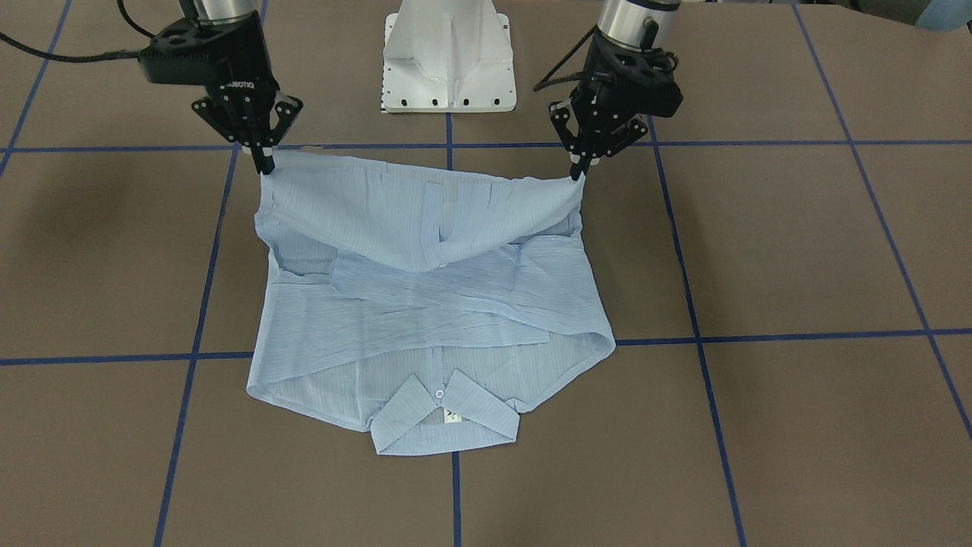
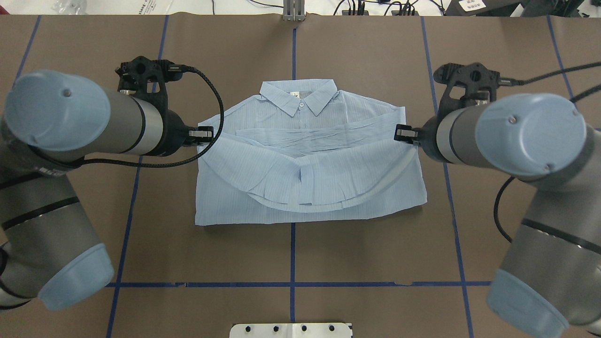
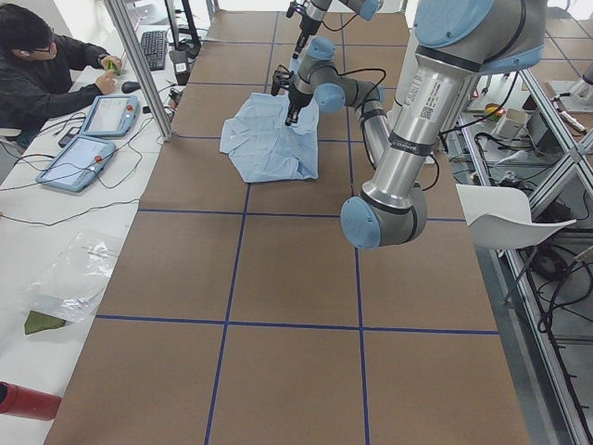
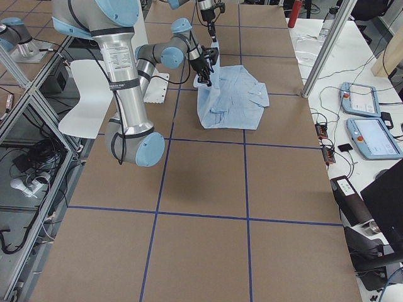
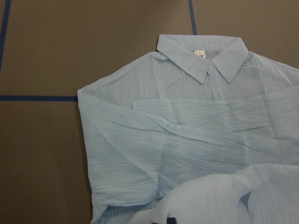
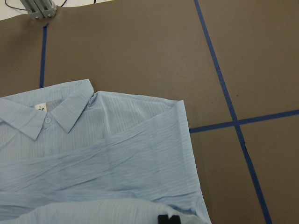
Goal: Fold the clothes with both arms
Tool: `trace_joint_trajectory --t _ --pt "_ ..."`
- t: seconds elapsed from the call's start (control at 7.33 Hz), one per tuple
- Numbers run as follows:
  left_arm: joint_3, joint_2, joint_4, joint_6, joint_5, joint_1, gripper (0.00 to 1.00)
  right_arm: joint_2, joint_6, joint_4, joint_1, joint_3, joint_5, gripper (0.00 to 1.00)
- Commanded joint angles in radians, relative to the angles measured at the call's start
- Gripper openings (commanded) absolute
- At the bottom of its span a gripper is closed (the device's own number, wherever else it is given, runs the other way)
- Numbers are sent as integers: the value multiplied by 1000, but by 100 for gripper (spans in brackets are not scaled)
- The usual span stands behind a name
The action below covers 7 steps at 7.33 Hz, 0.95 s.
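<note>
In the front-facing view, a light blue, thin, finely striped long-sleeved button-up shirt [image 1: 433, 304] lies buttoned side up on a brown table [image 1: 797, 251] crossed by blue tape lines. Its collar [image 1: 448, 414] points toward the camera and its sleeves are crossed over the chest. The black two-finger left gripper [image 1: 579, 169], on this view's right, and the matching right gripper [image 1: 264, 161] each have their fingers pinched together on a corner of the hem. Both corners are held above the table, and the hem sags between them. A white pedestal base [image 1: 448, 61] stands behind.

From overhead, the left gripper [image 2: 206, 134] and right gripper [image 2: 401, 134] sit at the shirt's [image 2: 305, 188] two sides, level with the crossed sleeves. The raised hem drapes in a curve over the lower half.

From the left end, the shirt [image 3: 273, 139] is far and small. A person [image 3: 37, 65] sits at a side bench near two blue handheld consoles [image 3: 79, 159].

From the right end, the shirt [image 4: 233, 97] lies beyond the near arm.

The left wrist view shows the collar [image 5: 201, 53] and folded sleeves, with a dark fingertip [image 5: 171, 220] buried in the cloth at the bottom edge.

The right wrist view shows much the same, with a fingertip [image 6: 168, 219] against the fabric.
</note>
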Motion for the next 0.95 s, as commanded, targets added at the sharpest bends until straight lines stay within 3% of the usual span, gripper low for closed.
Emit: trace_joint_trajectory --t 0.0,0.27,0.55,0.82 --pt "163 -10 -112 6 60 -26 0 48 -48 184 70 -246 6 0" --pt "347 -14 -276 8 105 -23 0 48 -87 396 106 -474 8 0" --pt "501 -39 -397 47 118 -23 0 60 -91 525 117 -617 9 0" --pt "595 -39 -494 101 125 -26 0 106 -110 558 135 -717 22 0"
